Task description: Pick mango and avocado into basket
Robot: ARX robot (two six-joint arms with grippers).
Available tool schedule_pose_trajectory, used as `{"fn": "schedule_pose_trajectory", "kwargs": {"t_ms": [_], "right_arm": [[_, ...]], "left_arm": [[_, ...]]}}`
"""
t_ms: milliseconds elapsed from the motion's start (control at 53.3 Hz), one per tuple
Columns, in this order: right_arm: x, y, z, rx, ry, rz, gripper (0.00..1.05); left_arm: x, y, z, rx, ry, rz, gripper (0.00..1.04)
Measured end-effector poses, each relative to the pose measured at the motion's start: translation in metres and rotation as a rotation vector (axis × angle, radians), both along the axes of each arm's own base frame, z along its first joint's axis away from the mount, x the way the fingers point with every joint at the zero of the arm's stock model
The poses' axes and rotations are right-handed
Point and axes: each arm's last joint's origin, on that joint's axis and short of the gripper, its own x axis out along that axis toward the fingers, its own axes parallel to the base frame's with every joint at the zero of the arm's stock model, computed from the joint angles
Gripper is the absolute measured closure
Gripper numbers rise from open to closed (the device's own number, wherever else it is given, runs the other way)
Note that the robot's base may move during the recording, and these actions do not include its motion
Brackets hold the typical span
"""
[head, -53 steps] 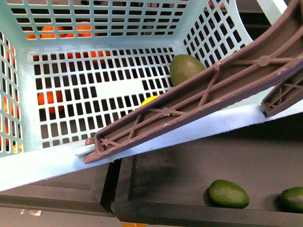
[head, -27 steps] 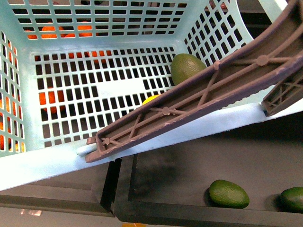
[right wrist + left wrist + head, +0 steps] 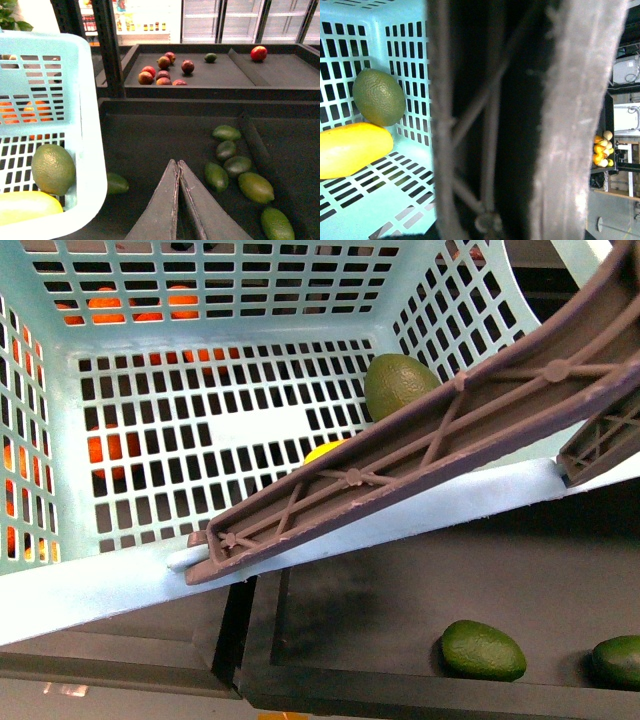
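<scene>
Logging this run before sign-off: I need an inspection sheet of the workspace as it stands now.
Surface: dark shelf tray beside the basket.
Job's things: mango and avocado touching, both inside the basket.
Clutter: loose avocados on the tray; oranges showing through the basket slots; red fruit on a farther tray.
Grippers: right end effector shut, empty; left not in view.
Cables: some by the white equipment at the far right edge of the left wrist view.
Surroundings: brown handle crossing the basket; glass-door fridges behind.

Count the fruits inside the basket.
2: the avocado in a corner of the basket, and the mango right beside it. The handle may hide more.
</scene>
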Motion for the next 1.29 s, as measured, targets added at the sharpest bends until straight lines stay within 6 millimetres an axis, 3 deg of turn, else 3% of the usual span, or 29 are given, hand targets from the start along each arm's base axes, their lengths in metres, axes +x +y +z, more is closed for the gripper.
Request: {"fn": "schedule_pose_trajectory", "kwargs": {"t_ms": [1239,1295], "right_arm": [[-0.033,0.0,-0.001,-0.001,-0.008,0.0,1.03],[-0.033,0.0,-0.001,-0.001,-0.008,0.0,0.95]], "left_arm": [[0.0,0.0,0.0,-0.001,0.001,0.0,0.92],[0.0,0.0,0.0,-0.001,0.001,0.001,0.92]]}}
